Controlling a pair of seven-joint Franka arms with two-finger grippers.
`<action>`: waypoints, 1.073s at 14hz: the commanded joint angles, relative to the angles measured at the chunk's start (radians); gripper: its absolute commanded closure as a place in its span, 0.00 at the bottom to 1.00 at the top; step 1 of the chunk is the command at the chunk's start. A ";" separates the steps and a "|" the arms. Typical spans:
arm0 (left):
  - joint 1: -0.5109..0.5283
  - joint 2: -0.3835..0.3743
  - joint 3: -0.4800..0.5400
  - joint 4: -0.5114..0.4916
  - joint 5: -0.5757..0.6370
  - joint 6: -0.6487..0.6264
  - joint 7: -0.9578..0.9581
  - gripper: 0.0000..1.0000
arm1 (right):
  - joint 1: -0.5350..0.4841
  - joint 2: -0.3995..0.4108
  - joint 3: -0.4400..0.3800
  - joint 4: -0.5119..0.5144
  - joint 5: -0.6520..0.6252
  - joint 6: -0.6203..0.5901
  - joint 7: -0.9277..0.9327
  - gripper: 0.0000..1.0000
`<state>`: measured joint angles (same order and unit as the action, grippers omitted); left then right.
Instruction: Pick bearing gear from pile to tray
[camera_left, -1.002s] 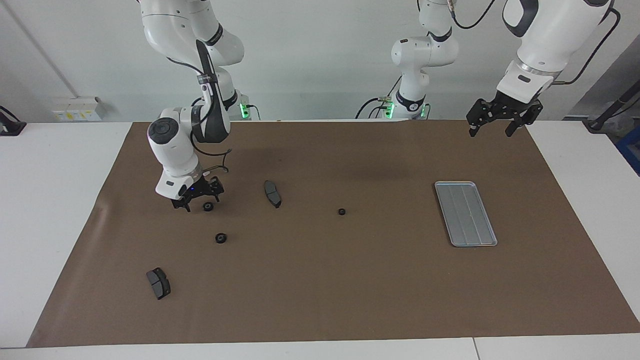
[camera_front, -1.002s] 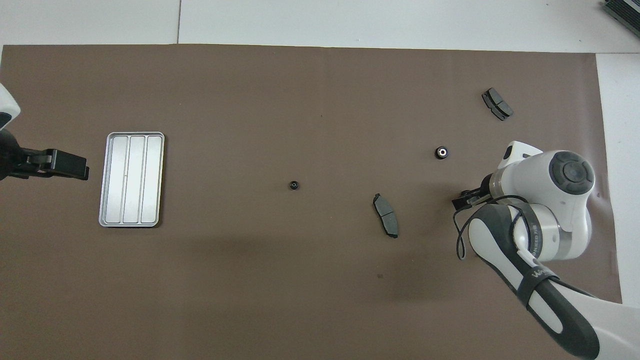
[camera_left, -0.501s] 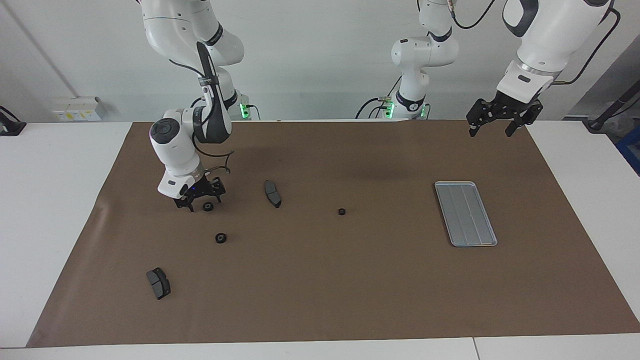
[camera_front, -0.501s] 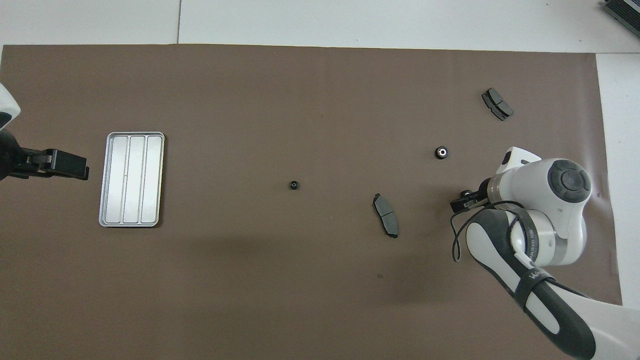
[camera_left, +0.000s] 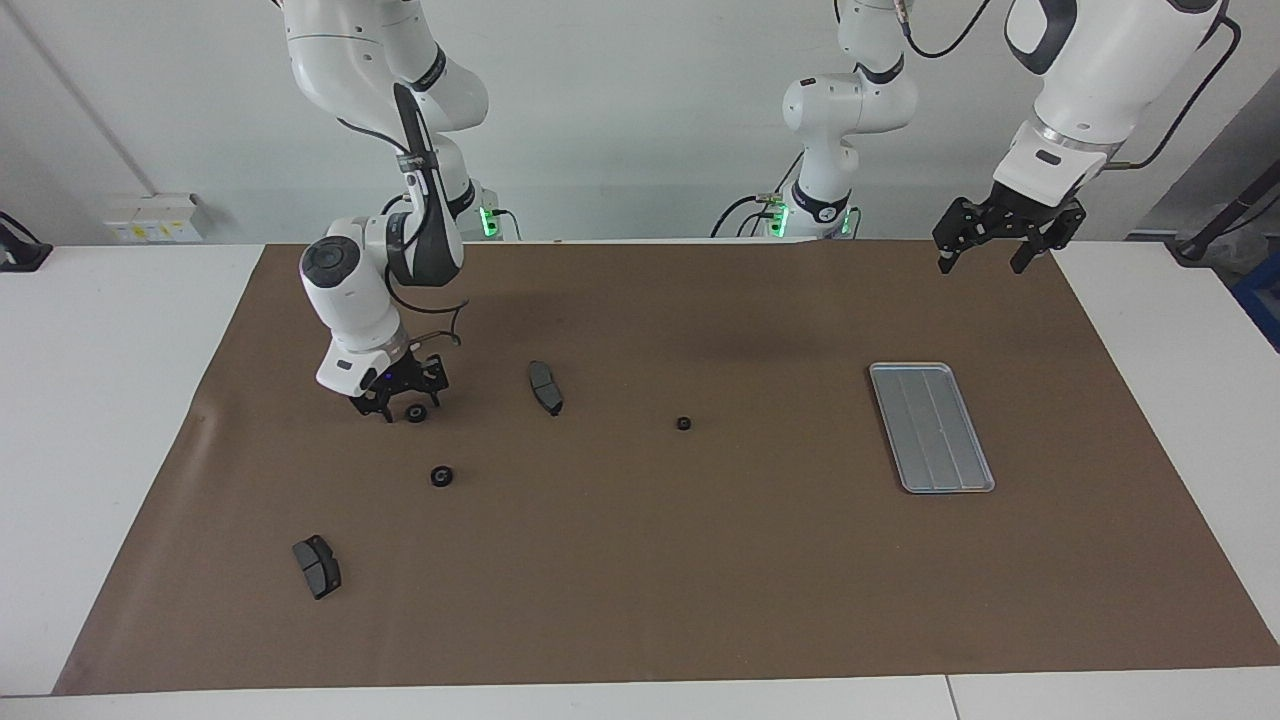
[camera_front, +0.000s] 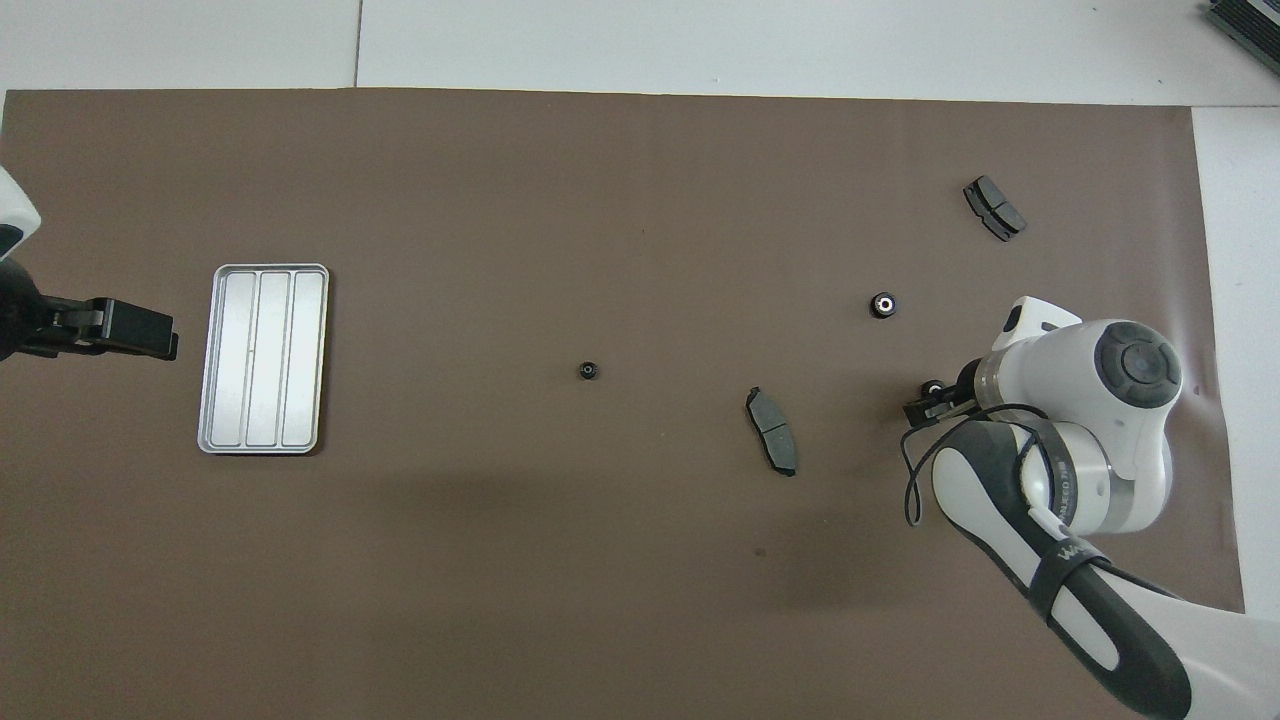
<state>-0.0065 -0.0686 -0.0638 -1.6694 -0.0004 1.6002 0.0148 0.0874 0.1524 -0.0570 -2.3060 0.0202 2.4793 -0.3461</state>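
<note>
The right pincer (camera_left: 408, 408) is down at the brown mat (camera_left: 640, 600) toward the right arm's end of the bench, set about a bearing ring (camera_left: 415, 412); I cannot tell whether it clamps the ring yet. The step in hand looks like the grasp. To do it well, the pincer should stay square over the ring's middle and close gently, so the part is pinched across its full width and does not skid out sideways. The lift should come only once the grip is firm, straight up and clear of the mat. The ring is small, black and round, lying flat. A second ring (camera_left: 441, 476), farther from the robots, shows a pale centre from overhead. A grey brake pad (camera_left: 546, 387) lies beside the grasp. A smaller ring (camera_left: 683, 423) sits near the mat's middle. The tray (camera_left: 905, 366), silver and ridged, lies empty well apart toward the left arm's end, so the carry is long. The left pincer (camera_left: 985, 262) waits released, raised over the mat's edge
</note>
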 joint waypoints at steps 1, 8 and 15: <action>0.003 -0.031 -0.001 -0.035 0.011 0.009 0.004 0.00 | -0.008 -0.033 0.011 -0.030 0.026 0.012 -0.004 0.27; -0.004 -0.031 -0.001 -0.035 0.011 0.009 0.004 0.00 | -0.003 -0.031 0.011 -0.030 0.027 0.015 0.010 0.51; -0.070 -0.034 -0.005 -0.047 0.010 0.046 -0.018 0.00 | -0.003 -0.028 0.013 -0.023 0.027 0.013 0.024 1.00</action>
<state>-0.0310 -0.0688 -0.0743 -1.6698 -0.0005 1.6132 0.0143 0.0882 0.1423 -0.0529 -2.3078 0.0221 2.4799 -0.3402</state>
